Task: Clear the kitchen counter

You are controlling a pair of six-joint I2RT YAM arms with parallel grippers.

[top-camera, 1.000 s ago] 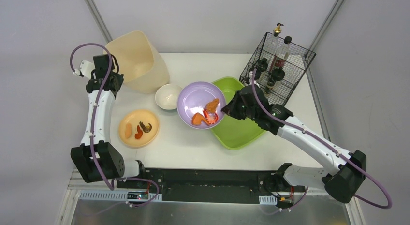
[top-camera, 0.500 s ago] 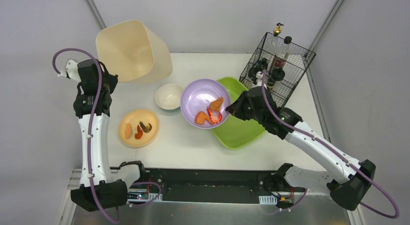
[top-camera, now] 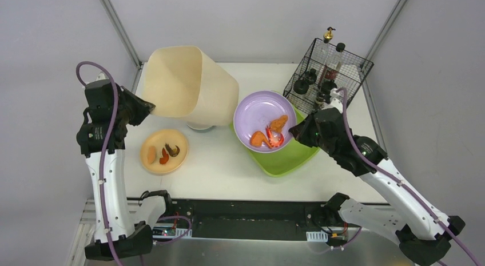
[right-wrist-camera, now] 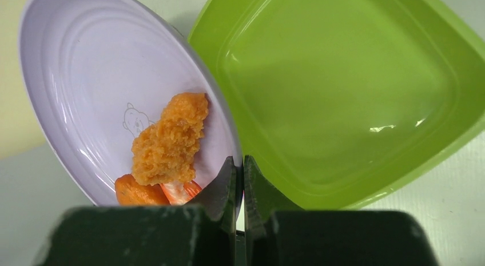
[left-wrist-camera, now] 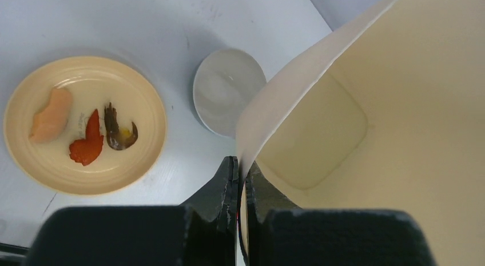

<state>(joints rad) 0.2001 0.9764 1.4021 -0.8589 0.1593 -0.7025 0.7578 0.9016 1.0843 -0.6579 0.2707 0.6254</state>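
Now, left gripper (left-wrist-camera: 241, 170): clamped on beige bin (top-camera: 191, 88) rim.
Right gripper (right-wrist-camera: 240, 166): pinching purple plate (right-wrist-camera: 86, 88).
Left wrist alone: we see the white bowl (left-wrist-camera: 226, 88) beside the bin.
Bench (top-camera: 229, 169): under everything.
Change: bin swung toward 3 o'clock.

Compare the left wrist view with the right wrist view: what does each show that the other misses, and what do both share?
Only the left wrist: the left gripper shut on the rim of the cream bin, a white bowl, and a yellow plate with three food scraps. Only the right wrist: the right gripper shut on the edge of the purple plate carrying breaded food, and the green tray. Both: bare white kitchen counter.
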